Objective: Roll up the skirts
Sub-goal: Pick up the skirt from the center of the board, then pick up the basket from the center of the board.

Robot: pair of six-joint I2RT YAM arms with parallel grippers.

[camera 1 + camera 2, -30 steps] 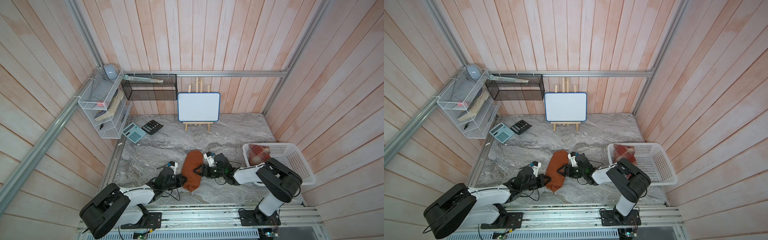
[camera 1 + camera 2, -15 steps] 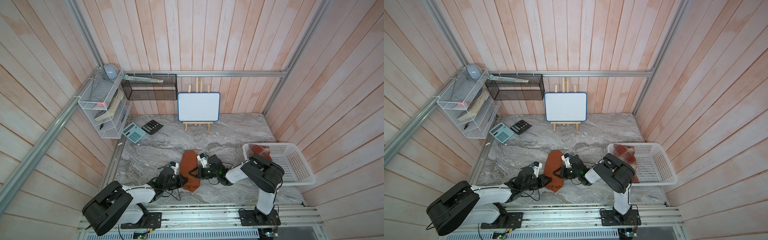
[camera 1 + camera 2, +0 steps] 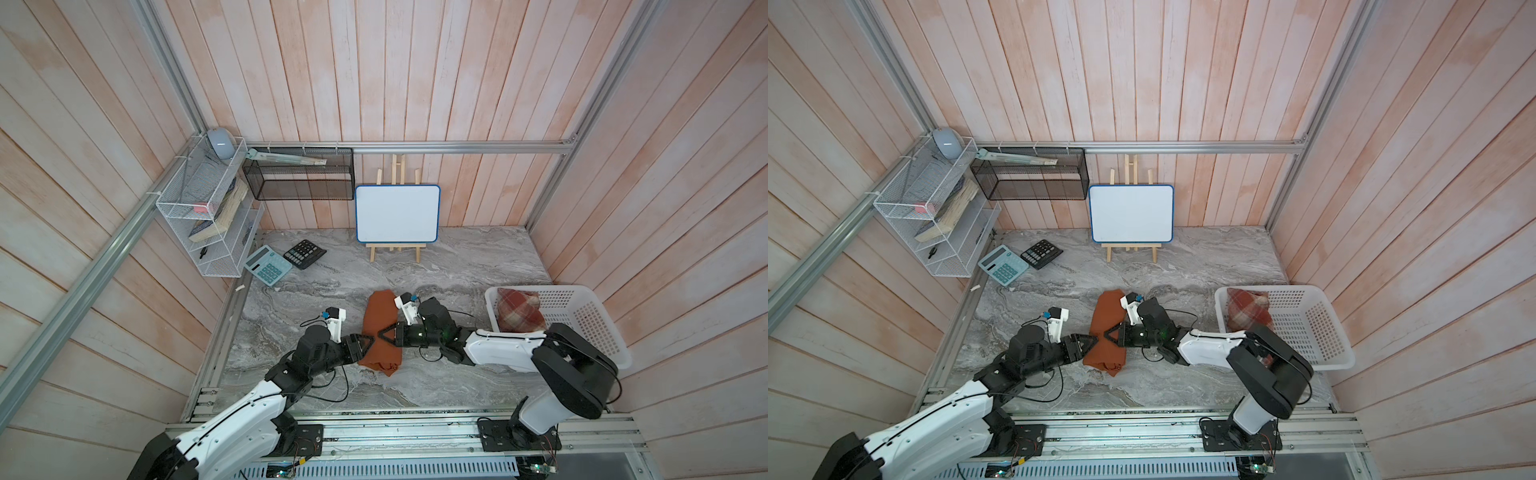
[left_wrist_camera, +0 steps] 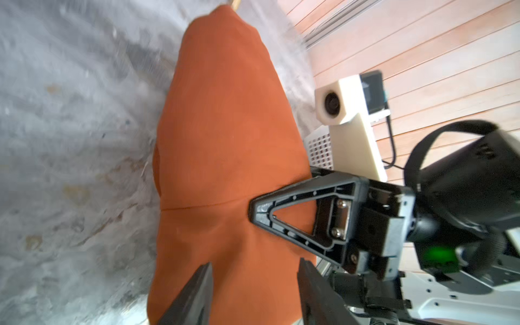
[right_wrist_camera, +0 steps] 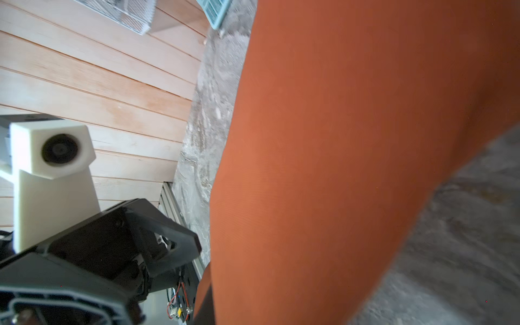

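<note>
Near the table's (image 3: 415,270) front edge, the orange skirt (image 3: 380,316) has just been released by the left gripper (image 4: 254,264), now open; the right gripper's state cannot be told; rolling is judged unfinished.

A: Orange skirt (image 3: 380,328) (image 3: 1106,332)?
B: Plain rust-orange; folded into a long narrow band, tapering toward the far end, crumpled at the near end; above the marble top (image 3: 457,270), at the right gripper; one crease across it in the left wrist view (image 4: 225,140).
A: Plaid skirt (image 3: 519,309) (image 3: 1248,309)?
B: Woolly, red-cream-tan; a compact bundle; in the white basket (image 3: 582,289), far corner.
</note>
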